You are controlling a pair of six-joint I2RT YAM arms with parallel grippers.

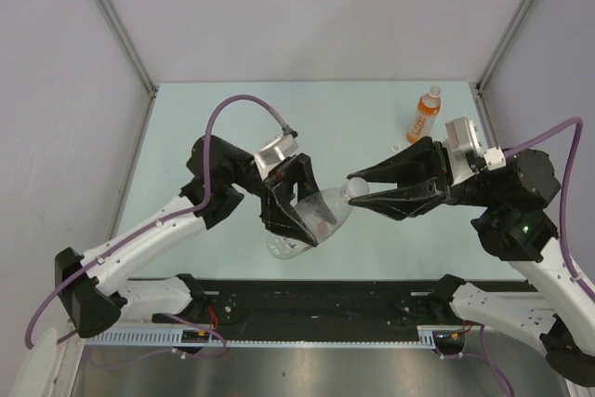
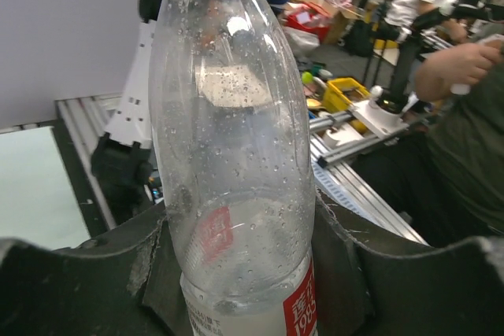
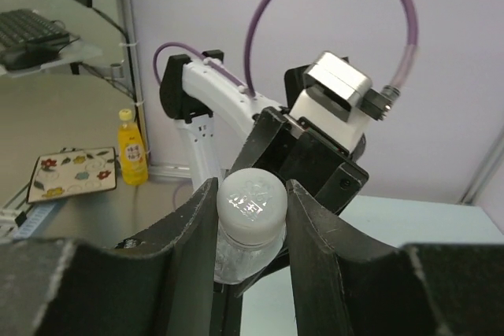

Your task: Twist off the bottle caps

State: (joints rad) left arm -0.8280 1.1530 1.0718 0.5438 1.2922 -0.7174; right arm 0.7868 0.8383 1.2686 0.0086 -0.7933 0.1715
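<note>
Risk: clear colourless plastic bottle (image 1: 316, 216) turning along with its whitish round screw cap (image 3: 252, 201) if clamped too lightly around thin, slick body, so no unscrewing. Also possible: crushing soft wall, cap slipping between smooth pads, cap dropped once free. Left gripper (image 1: 296, 218) clenched around bottle body, holding it off pale green tabletop (image 1: 232, 127), tilted, neck toward right arm. Left arm reaching forward and inward, wrist bent over bottle. Right gripper (image 3: 252, 218) clamped on cap at neck end of clear bottle, one finger each side, arm stretched in from right, roughly in line with neck. Taller orange labelled bottle (image 1: 423, 118) upright, well beyond clear bottle toward far right, orange cap on, untouched.
</note>
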